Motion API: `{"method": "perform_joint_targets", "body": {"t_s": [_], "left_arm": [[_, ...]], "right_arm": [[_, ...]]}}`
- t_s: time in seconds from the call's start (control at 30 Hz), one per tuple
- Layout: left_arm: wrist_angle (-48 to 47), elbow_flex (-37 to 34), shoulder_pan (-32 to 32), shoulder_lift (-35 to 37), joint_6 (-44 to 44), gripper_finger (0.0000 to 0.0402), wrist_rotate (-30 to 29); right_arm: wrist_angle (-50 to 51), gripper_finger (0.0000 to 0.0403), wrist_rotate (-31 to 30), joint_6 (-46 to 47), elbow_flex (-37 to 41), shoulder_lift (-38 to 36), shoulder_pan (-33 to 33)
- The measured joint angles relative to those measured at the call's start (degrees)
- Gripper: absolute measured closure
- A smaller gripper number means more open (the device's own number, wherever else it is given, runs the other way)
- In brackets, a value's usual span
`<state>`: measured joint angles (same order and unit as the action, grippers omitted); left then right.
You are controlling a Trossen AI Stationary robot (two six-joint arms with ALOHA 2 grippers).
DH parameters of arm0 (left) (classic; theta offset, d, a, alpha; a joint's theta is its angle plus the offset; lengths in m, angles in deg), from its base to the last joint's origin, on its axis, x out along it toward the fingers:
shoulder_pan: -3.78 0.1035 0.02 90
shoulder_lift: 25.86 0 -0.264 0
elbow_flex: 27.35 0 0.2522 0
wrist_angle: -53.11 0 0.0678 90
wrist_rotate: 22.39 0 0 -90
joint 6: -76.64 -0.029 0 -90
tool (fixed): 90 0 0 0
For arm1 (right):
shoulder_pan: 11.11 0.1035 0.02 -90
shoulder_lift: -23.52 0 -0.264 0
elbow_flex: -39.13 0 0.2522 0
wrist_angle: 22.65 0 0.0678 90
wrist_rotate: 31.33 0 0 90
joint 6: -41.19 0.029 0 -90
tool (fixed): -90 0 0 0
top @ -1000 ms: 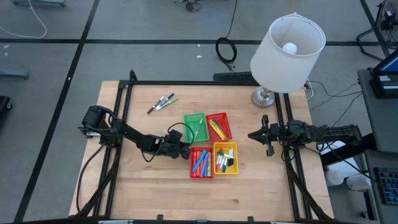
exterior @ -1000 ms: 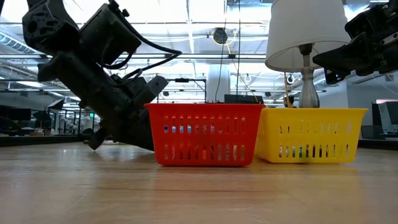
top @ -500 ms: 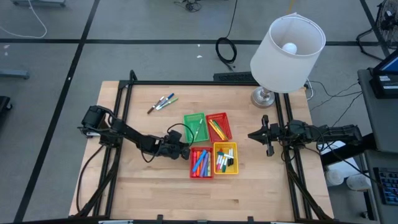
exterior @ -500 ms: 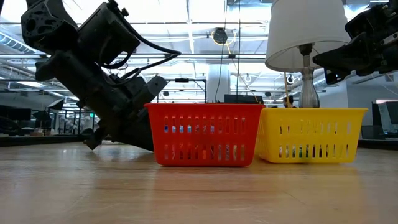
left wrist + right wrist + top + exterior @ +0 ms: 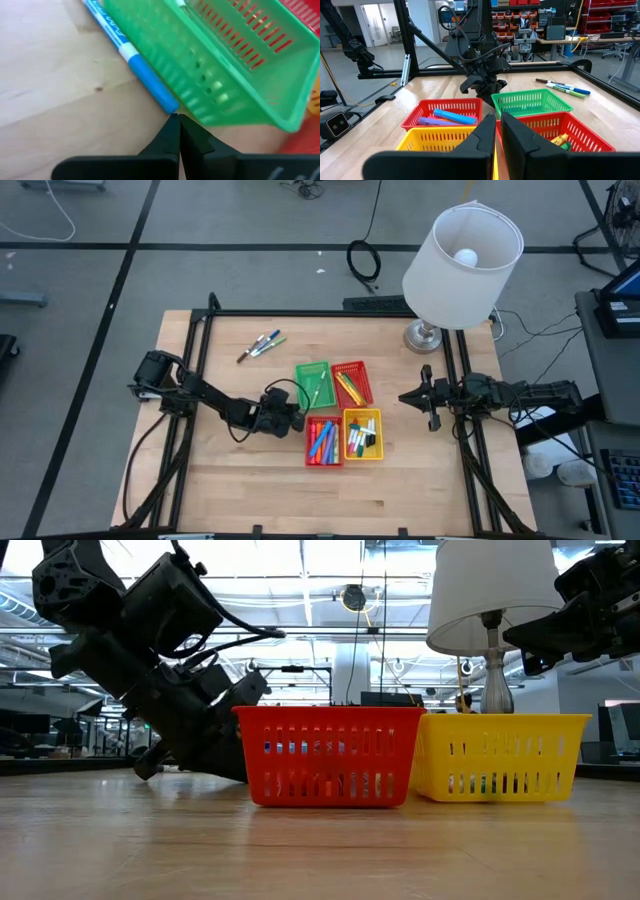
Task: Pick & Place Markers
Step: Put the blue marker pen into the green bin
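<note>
Markers (image 5: 322, 442): slim capped plastic sticks

The scene is evenly and brightly lit from overhead. Rows of ceiling lights (image 5: 300, 615) are seen in the low view, slightly blown out, and the left arm (image 5: 150, 670) is rendered as a dark near-silhouette against them. A bulb is seen inside the lamp shade (image 5: 463, 255) from above; whether it is lit cannot be told. Only soft, short shadows are cast on the table (image 5: 250, 480). In the left wrist view, the blue marker (image 5: 135, 60) and green basket (image 5: 225, 75) just ahead of the left gripper (image 5: 178, 117) are blurred, being too close. The right wrist view is sharp beyond the right gripper (image 5: 498, 116); its fingers (image 5: 482, 135) are soft.
</note>
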<state>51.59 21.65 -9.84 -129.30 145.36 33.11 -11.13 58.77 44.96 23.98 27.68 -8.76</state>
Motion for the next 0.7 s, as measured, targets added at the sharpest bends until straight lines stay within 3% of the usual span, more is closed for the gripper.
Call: {"method": "perform_joint_targets", "body": {"t_s": [0.23,0.53,0.7], "left_arm": [[-2.5,-0.1,0.9,-0.1,1.6,0.0401,-7.8],[-2.9,0.0,5.7,0.0,0.4,0.0399,-8.8],[-6.0,-0.2,8.8,1.0,-0.4,0.0399,-12.3]], "right_arm": [[0.0,0.0385,0.0,0.0,0.0,0.0,0.0],[0.0,0.0385,0.0,0.0,0.0,0.0,0.0],[0.0,0.0385,0.0,0.0,0.0,0.0,0.0]]}}
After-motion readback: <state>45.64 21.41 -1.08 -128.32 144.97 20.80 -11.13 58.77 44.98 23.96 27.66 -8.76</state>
